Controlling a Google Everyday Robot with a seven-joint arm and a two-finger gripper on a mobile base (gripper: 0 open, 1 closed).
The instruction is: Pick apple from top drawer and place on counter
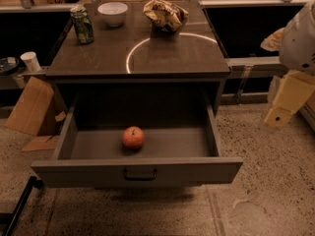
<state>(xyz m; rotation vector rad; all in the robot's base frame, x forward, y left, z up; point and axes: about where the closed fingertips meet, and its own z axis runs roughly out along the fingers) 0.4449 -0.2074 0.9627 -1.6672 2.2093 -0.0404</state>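
The apple (133,137) is small, round and red-orange, and lies on the floor of the open top drawer (88,147), slightly left of centre. The drawer is pulled out, with its dark handle (140,174) at the middle of the front panel. The counter (98,58) above it bears a thin white circle (129,58). My arm with the gripper (279,113) hangs at the right edge of the camera view, right of the drawer and well apart from the apple, holding nothing that I can see.
On the counter's back edge stand a green can (82,26), a white bowl (112,12) and a crumpled snack bag (165,14). Cardboard pieces (29,107) and a white cup (31,61) sit left of the cabinet. Speckled floor lies in front.
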